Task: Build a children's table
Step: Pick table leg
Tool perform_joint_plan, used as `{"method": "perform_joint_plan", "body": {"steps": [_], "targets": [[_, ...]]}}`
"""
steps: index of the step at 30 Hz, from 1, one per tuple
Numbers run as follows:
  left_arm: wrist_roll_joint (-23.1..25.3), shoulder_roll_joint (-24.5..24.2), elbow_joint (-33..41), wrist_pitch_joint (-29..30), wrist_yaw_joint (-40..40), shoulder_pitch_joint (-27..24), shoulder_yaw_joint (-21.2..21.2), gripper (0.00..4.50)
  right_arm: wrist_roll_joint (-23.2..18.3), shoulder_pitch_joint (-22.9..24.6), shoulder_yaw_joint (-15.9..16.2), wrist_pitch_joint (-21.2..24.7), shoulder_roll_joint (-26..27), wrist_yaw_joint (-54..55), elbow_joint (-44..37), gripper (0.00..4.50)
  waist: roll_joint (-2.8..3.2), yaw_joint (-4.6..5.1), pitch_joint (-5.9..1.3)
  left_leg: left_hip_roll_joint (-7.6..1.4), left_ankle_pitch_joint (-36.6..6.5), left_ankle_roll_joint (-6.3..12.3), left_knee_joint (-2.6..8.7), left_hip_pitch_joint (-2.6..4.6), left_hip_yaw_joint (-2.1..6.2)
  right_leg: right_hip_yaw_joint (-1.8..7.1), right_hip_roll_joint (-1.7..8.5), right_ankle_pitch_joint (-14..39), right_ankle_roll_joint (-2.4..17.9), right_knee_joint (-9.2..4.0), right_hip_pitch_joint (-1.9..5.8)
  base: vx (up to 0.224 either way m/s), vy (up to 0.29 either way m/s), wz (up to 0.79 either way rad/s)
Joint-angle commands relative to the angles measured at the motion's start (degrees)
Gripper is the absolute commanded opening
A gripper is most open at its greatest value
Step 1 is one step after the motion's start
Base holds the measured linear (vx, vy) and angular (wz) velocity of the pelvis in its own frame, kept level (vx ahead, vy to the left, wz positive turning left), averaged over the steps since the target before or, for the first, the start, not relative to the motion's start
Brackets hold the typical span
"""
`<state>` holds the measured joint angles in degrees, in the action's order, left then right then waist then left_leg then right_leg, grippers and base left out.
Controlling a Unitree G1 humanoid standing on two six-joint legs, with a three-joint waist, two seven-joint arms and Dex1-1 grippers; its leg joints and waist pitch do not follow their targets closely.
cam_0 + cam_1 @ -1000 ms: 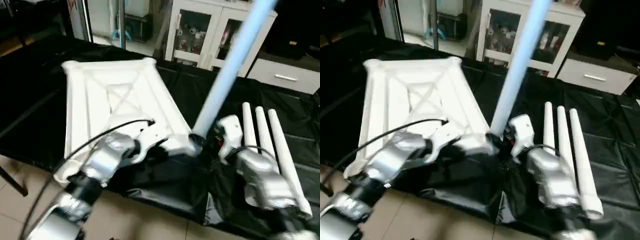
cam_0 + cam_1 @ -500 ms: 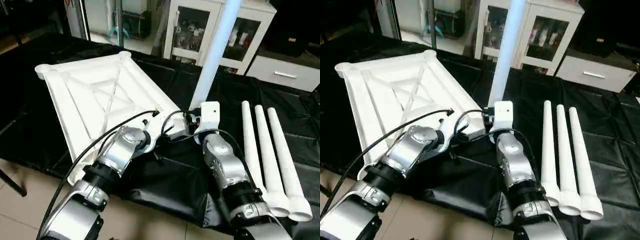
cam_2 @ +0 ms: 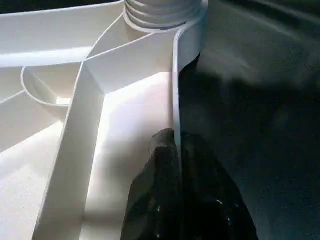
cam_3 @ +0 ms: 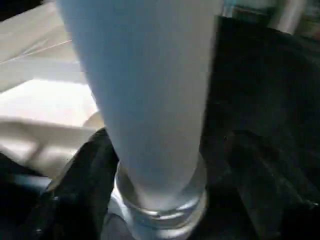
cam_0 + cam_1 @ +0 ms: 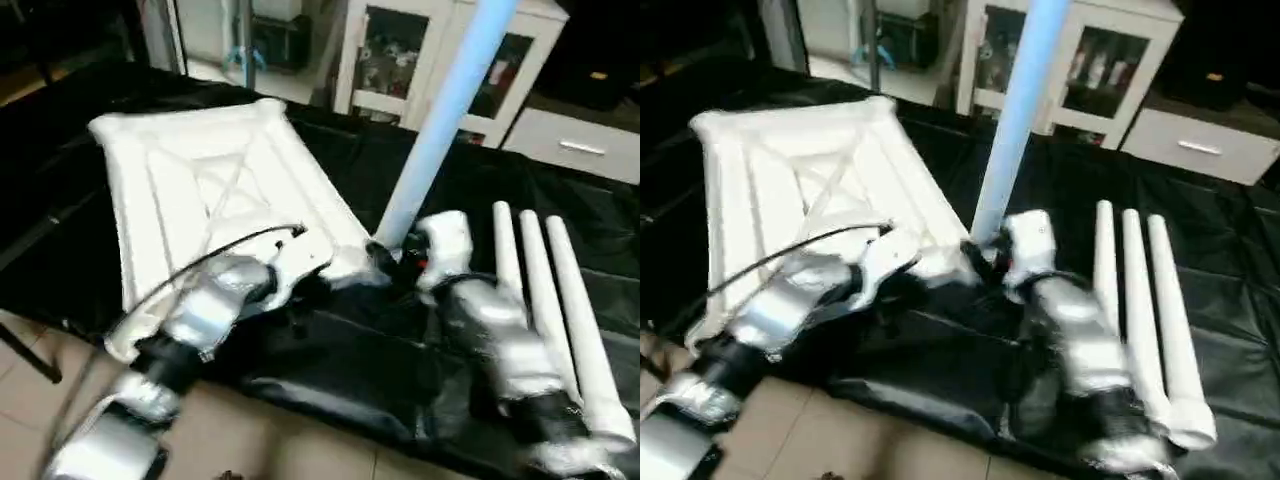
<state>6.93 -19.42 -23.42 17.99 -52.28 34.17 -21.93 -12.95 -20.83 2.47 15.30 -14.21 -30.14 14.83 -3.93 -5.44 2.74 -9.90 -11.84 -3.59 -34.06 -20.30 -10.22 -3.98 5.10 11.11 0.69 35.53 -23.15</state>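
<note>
White plastic, the tabletop is lying ribs-up on the black-covered counter, overhanging its near edge; one leg is standing in the near corner socket, the right pincer at its foot, three legs lying alongside. In the left wrist view the left pincer is pinching the tabletop's rim shut. In the right wrist view black fingers are flanking the leg's base; grip I cannot tell. Three legs are waiting.
</note>
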Motion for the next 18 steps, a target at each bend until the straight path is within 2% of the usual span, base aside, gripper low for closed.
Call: {"method": "perform_joint_plan", "body": {"steps": [1, 2, 4, 10, 12, 15, 18], "targets": [[-0.5, -1.1, 2.2, -1.9, -4.0, -1.3, -2.0, 0.0, -1.5, 1.0, -0.2, 1.6, -2.7, -4.8, -3.6, 3.46, 0.53, -0.17, -3.2, -3.47, -6.2, 3.44, 4.38, 0.42, 1.02, 3.06, 3.82, 0.8, 12.5, -3.46, 3.13, 0.0, 0.0, 0.0], [-1.3, -3.1, 3.9, -2.8, -7.1, -2.7, -2.2, 0.0, -3.0, 2.5, -0.1, 3.0, -6.0, -9.0, -6.2, 3.46, 0.6, -0.28, -3.14, -3.61, -7.3, 3.0, 4.5, 0.48, 1.02, 3.05, 3.88, 2.5, 12.6, -3.57, 3.1, 0.0, 0.0, 0.0], [-1.6, -4.5, 4.8, -5.4, -8.5, -3.6, -2.0, 0.0, -4.3, 3.7, -0.4, 3.9, -8.4, -12.3, -7.9, 3.46, 0.62, -0.4, -3.02, -3.74, -8.0, 2.79, 4.65, 0.47, 1.1, 3.07, 3.96, 3.4, 12.5, -3.72, 3.16, 0.0, 0.0, 0.0], [-3.0, -4.7, 5.2, -5.1, -8.8, -3.6, -0.8, 0.0, -6.6, 5.4, -0.5, 5.7, -10.9, -16.2, -10.6, 3.46, 0.32, -0.47, -3.09, -3.61, -8.0, 1.84, 4.55, 0.51, 1.0, 3.08, 4.1, 5.3, 12.7, -3.82, 3.0, 0.0, 0.0, 0.0], [-3.6, -4.4, 5.2, -4.9, -9.0, -3.3, -0.5, 0.45, -7.2, 5.8, -0.2, 6.5, -11.1, -17.1, -11.6, 3.56, 0.28, -0.51, -3.12, -3.62, -7.2, 2.05, 4.49, 0.44, 1.03, 3.08, 4.08, 4.3, 12.7, -3.66, 3.14, 0.0, 0.0, 0.0], [-3.4, -3.9, 4.9, -5.5, -8.7, -3.0, -0.7, 0.57, -7.8, 5.5, -0.3, 6.9, -10.2, -16.4, -12.0, 3.56, 0.28, -0.54, -3.12, -3.59, -6.7, 2.28, 4.41, 0.51, 0.94, 3.06, 4.09, 3.9, 13.0, -3.69, 2.98, 0.0, 0.0, 0.0], [-2.9, -3.0, 4.5, -6.5, -7.5, -2.8, -0.7, 0.91, -7.5, 5.3, -0.2, 6.7, -9.3, -15.7, -11.9, 3.56, 0.17, -0.69, -3.22, -3.61, -6.1, 2.28, 4.34, 0.49, 0.96, 3.03, 4.1, 3.3, 13.1, -3.55, 3.03, 0.0, 0.0, 0.0]]}}
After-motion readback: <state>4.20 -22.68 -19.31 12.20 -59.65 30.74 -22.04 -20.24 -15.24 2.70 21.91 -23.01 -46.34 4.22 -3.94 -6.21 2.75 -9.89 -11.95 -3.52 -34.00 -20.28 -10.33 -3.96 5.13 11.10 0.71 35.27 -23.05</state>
